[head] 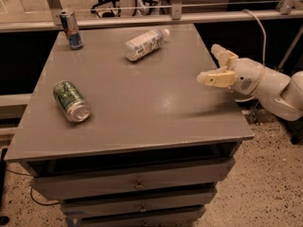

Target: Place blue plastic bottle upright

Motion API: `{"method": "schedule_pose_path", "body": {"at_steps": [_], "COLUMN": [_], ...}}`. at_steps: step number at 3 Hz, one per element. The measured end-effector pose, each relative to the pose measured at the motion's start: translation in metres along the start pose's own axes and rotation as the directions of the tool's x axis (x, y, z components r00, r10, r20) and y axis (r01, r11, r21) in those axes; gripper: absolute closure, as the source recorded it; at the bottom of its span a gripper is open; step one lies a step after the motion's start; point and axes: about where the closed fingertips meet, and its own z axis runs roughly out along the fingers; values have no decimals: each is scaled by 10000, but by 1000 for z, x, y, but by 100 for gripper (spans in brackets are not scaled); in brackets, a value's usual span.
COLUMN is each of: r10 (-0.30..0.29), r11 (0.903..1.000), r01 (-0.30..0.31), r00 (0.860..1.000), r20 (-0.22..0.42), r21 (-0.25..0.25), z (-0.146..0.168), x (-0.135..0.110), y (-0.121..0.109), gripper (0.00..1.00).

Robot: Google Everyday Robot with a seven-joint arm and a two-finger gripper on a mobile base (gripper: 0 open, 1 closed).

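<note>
One counter (142, 117) carries three drink containers. One is a blue plastic bottle (143, 44), lying near the far edge. Two are cans: one green can (71, 100) lying by the left edge and one slim blue-and-silver can (71, 29) upright at the far left corner. One tool (211, 66), fingers spread apart, hangs over the right edge.

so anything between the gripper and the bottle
Nothing visible. The blue plastic bottle lies on its side near the back; the open gripper hovers at the right edge, bare tabletop between. Green can and slim can sit far left.
</note>
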Motion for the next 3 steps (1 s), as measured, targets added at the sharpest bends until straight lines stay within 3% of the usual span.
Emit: {"method": "schedule_pose_path", "body": {"at_steps": [2,3], "r10": [-457,-1060], "r11": [9989,9942], "r01": [459,1076], "r00": [9930,9627], "r20": [-1092,-2489], "r21": [-7,-72], "z": [-11,-12], "x": [-13,-30], "y": [-8,-14], "gripper": [0,0]}}
